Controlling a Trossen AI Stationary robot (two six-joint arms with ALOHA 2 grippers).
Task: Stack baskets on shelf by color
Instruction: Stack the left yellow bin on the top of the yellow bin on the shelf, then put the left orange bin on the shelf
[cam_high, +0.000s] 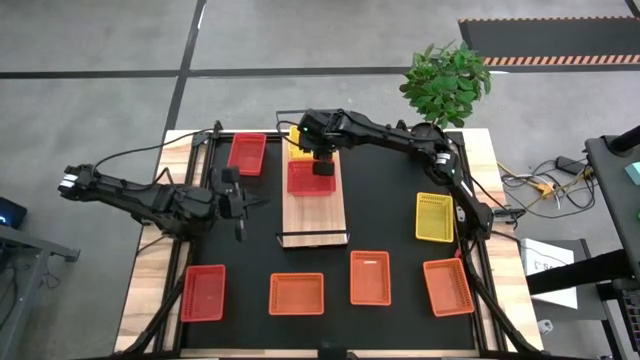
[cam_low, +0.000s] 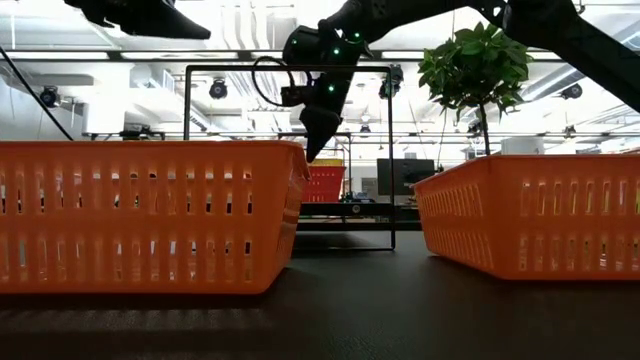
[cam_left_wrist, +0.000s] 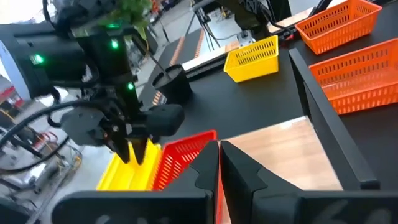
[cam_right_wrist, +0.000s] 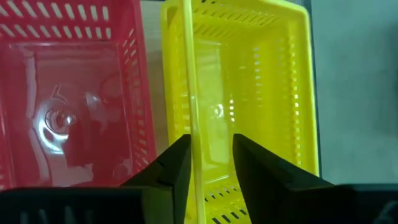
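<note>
At twelve o'clock on the shelf (cam_high: 313, 215), my right gripper (cam_right_wrist: 205, 163) stands parted astride the yellow basket's (cam_right_wrist: 249, 93) rim, red basket (cam_right_wrist: 68, 93) touching. My left gripper (cam_high: 240, 203), clenched, waits at nine.

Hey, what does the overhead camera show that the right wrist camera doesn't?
Only the high view: the wooden shelf end to end, one red and three orange baskets along the mat's near edge, and the left gripper waiting shut. Only the right wrist view: the right gripper, jaws parted astride the yellow basket's rim. Both: that basket beside the red basket.
</note>
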